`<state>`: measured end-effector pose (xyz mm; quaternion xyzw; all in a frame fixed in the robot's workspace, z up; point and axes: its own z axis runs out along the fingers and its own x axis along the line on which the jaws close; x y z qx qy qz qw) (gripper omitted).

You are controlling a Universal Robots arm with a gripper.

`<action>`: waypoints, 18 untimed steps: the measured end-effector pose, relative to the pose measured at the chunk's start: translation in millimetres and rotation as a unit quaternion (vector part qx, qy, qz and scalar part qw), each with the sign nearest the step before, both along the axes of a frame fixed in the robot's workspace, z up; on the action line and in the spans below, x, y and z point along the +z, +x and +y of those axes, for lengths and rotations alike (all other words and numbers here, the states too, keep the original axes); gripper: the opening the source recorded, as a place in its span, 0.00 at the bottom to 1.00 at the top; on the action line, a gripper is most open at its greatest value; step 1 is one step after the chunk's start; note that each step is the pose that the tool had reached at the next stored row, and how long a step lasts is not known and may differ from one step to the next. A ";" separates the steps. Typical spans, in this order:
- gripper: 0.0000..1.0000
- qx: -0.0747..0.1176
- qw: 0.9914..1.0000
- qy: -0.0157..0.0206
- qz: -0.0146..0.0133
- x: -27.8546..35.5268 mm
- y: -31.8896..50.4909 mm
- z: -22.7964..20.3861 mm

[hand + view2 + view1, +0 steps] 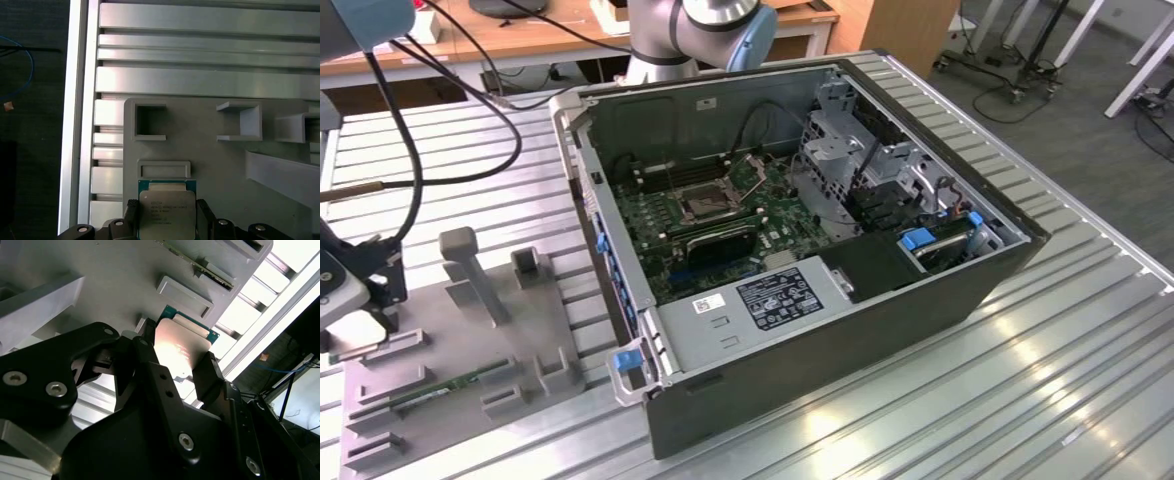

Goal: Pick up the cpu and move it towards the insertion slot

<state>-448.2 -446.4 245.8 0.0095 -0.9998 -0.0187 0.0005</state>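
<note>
The cpu (166,212) is a pale square chip with a green edge, and it is held above the grey fixture plate (210,165). In both wrist views my gripper (167,222) has its black fingers (207,371) pressed against two opposite sides of the cpu (181,345). In the exterior view the gripper (363,325) hangs over the fixture plate (454,340) at the exterior view's left. The insertion slot (704,203) is a square socket with a silver frame on the green board, inside the open computer case (827,330), well to the exterior view's right of the gripper.
Grey upright posts (470,272) and holders rise from the fixture plate. A green memory stick (447,385) lies in one holder. Black cables (400,130) hang above the gripper. The case walls stand around the board. The ribbed metal table (1014,400) has an edge close to the plate.
</note>
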 end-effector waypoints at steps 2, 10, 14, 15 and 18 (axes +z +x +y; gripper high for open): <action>0.55 0.000 1.000 0.000 0.000 1.1 0.0 0.0; 0.55 0.000 1.000 0.000 0.000 3.9 0.0 0.0; 0.55 0.000 1.000 0.000 0.000 6.0 0.0 0.0; 0.55 0.000 1.000 0.000 0.000 6.7 0.0 0.0; 0.55 0.000 1.000 0.000 0.000 8.2 0.0 0.0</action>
